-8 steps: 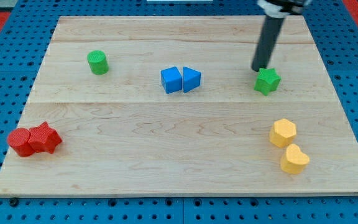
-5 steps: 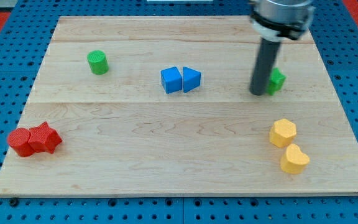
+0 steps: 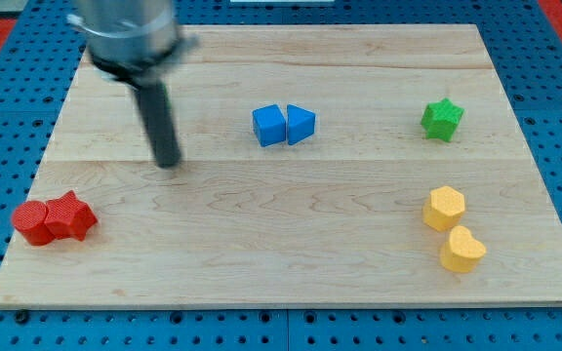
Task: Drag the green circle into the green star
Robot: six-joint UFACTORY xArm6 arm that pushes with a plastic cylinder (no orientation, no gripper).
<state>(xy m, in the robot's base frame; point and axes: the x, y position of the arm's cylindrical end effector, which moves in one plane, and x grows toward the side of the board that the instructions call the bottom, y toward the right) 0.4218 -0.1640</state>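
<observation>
tool: a bare rod, no jaws, so nothing gripped; my tip sits on the worktop in the view's left half
tip vs blocks: touching no block that shows; blue pair to its right, red pair below-left
green circle: not visible; probably hidden behind the rod, can't confirm
green star: view's upper right, well apart from the tip, standing alone
blue cube: centre-top, right of the tip, apart from it
blue triangle: just beside the cube on its right, touching or nearly so
red pair: red cylinder and red star, touching, near the view's lower-left edge
yellow pair: yellow hexagon above a second yellow block, shape unclear, touching, at lower right below the green star
rod: blurred upper body at the view's top left
</observation>
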